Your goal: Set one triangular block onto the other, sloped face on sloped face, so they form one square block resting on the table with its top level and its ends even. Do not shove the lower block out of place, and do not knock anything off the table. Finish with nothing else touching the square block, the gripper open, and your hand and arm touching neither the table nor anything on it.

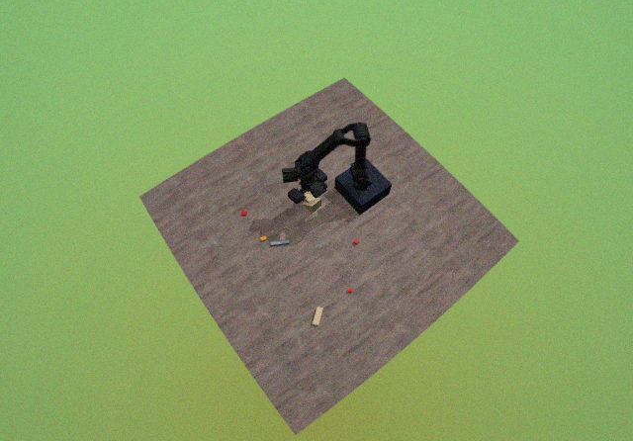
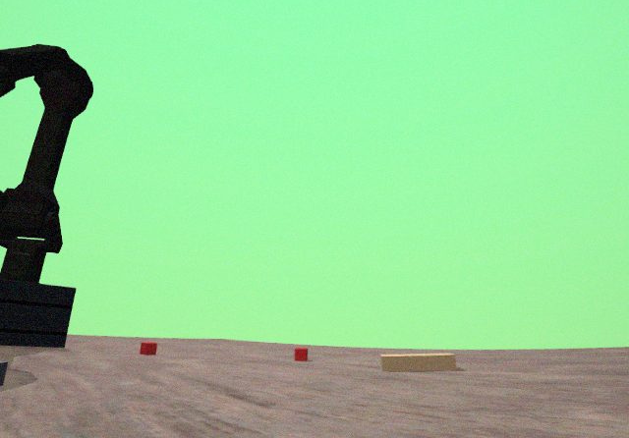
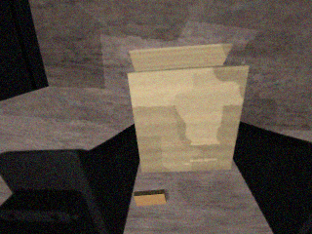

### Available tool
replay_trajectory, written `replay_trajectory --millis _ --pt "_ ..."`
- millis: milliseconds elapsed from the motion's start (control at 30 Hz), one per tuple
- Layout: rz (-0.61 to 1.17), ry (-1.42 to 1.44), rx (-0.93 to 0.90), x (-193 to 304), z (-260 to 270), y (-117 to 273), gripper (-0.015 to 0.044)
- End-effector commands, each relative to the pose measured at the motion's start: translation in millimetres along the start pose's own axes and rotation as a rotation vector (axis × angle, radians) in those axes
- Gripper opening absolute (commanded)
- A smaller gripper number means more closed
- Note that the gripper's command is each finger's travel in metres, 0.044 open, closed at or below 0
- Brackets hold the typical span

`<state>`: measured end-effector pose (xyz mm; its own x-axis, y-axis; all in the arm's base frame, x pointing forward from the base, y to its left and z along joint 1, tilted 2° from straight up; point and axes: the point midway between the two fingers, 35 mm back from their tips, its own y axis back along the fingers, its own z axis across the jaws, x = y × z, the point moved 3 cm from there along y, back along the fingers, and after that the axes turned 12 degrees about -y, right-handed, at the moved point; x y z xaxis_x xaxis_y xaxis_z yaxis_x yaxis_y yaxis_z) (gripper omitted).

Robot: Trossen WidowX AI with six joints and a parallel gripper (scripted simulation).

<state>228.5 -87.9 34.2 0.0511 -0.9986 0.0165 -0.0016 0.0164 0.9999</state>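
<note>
My gripper (image 1: 309, 194) (image 3: 180, 125) is shut on a pale tan triangular block (image 3: 171, 122), with a finger against each end. Its broad face fills the middle of the wrist view. The second triangular block (image 3: 177, 58) shows as a pale strip just beyond the held block's far edge in the wrist view. In the top view the tan shapes run together under the fingers, in front of the robot base. The held block hides most of the second block. I cannot tell whether the two touch or how their slopes line up. The exterior view does not show the gripper or these blocks.
A long tan block (image 1: 317, 315) (image 2: 418, 362) lies far from the hand. Red cubes are at one side (image 1: 243, 213), near the base (image 1: 356, 242) (image 2: 147, 349) and farther out (image 1: 350, 290) (image 2: 301, 355). An orange piece (image 1: 263, 238) (image 3: 150, 199) lies near a blue-grey bar (image 1: 279, 243).
</note>
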Motion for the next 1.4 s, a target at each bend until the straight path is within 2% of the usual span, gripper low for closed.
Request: replay_trajectory --millis 0,1367 --pt "-0.003 -0.003 0.001 -1 0 -3 0.0000" --pt "-0.004 -0.004 0.000 -8 3 -17 0.0000"
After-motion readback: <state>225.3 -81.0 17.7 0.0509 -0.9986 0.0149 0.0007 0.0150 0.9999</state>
